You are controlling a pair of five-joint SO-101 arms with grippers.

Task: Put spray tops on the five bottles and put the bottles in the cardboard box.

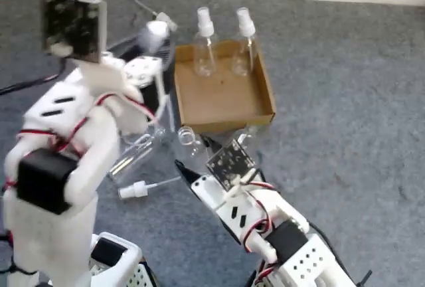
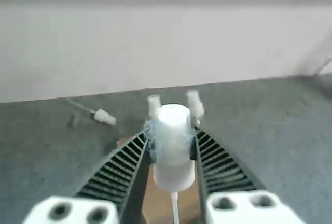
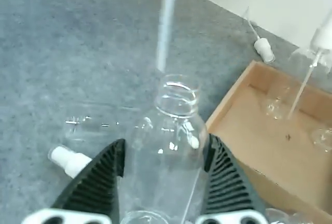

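My left gripper (image 2: 171, 141) is shut on a white spray top (image 2: 173, 149), held high with its thin tube (image 3: 165, 27) hanging down over the open neck of a clear bottle (image 3: 171, 130). That bottle is held upright with my right gripper (image 3: 166, 146) shut on it, above the carpet just in front of the cardboard box (image 1: 226, 101). In the high view the left gripper (image 1: 157, 34) is by the box's left rear corner and the right gripper (image 1: 191, 152) is by the held bottle (image 1: 188, 138). Two capped bottles (image 1: 204, 44) (image 1: 244, 41) stand in the box.
A clear bottle (image 1: 129, 157) lies on its side left of the right gripper, with a loose spray top (image 1: 136, 189) in front of it. Another spray top (image 2: 101, 116) lies on the carpet behind the box. Grey carpet stretches open to the box's right.
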